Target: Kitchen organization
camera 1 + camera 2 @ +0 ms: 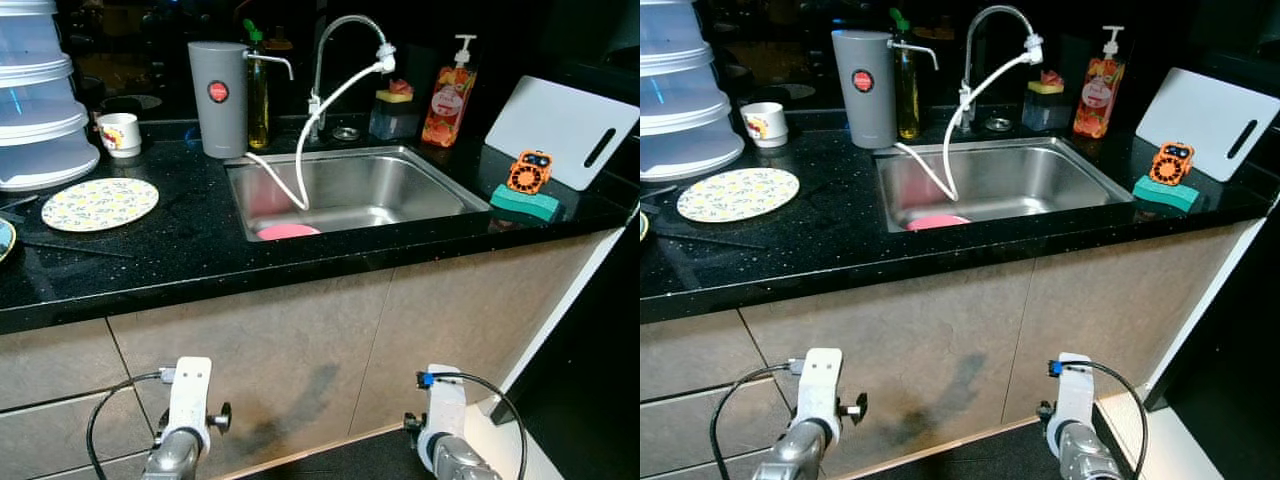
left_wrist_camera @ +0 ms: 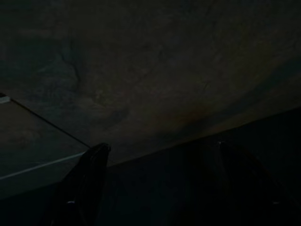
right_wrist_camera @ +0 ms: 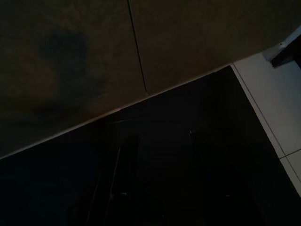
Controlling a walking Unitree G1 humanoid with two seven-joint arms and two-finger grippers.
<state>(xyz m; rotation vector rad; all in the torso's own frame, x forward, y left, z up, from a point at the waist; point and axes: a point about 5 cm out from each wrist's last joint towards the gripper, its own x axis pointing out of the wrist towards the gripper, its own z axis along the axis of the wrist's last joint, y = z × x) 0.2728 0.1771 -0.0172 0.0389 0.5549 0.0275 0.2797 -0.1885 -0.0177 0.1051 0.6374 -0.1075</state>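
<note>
Plainly nothing is in hand yet: the robot stands facing the black speckled counter (image 1: 180, 250), and both arms hang low at the bottom of the frame, in front of the beige cabinet doors (image 1: 300, 350). In the dim wrist pictures the left gripper (image 2: 160, 188) has its two dark fingers spread wide with nothing between them; the right gripper (image 3: 160, 179) also looks parted and empty, though that picture is murky.

I would judge this the very start, a sizing-up of what to tidy. The likeliest candidates sit in the middle and left of the frame: a pink dish (image 1: 288, 231) lying at the bottom of the brushed steel sink (image 1: 440, 185), and a flat, round floral plate (image 1: 100, 203) on the counter at left, near a small white mug (image 1: 119, 133) and a stack of translucent plastic tubs (image 1: 35, 110). At right, a green sponge (image 1: 525, 203) carries a small orange gadget (image 1: 529, 171), with a white cutting board (image 1: 560, 125) leaning behind. A grey cylinder jug (image 1: 217, 95), a curved chrome tap (image 1: 345, 60) with a white hose and a soap pump bottle (image 1: 450, 95) line the back.

The next move calls for raising an arm above counter height and choosing one item.
</note>
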